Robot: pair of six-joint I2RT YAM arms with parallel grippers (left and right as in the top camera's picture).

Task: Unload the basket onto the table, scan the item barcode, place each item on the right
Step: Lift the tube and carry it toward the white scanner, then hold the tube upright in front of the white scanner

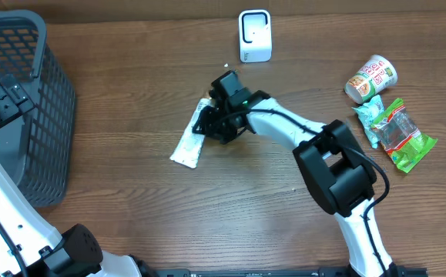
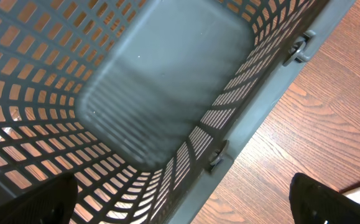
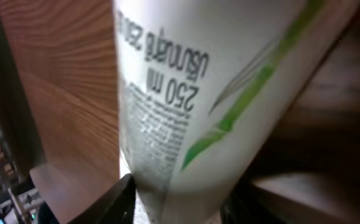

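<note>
The item is a white tube [image 1: 186,148] with green stripes and small print, lying on the wooden table left of centre. My right gripper [image 1: 216,123] sits at its upper end. In the right wrist view the tube [image 3: 186,93] fills the frame and runs down between the two dark fingers [image 3: 114,199], which press on either side, so the right gripper [image 3: 180,205] is shut on it. No barcode shows. The white scanner [image 1: 254,35] stands at the back of the table. My left gripper [image 2: 183,202] hangs wide open over the basket [image 2: 161,81], holding nothing.
A dark grey mesh basket [image 1: 22,92] fills the far left. At the right lie a cup of noodles [image 1: 371,78] on its side and green snack packets [image 1: 396,132]. The right arm stretches from the front edge to the tube.
</note>
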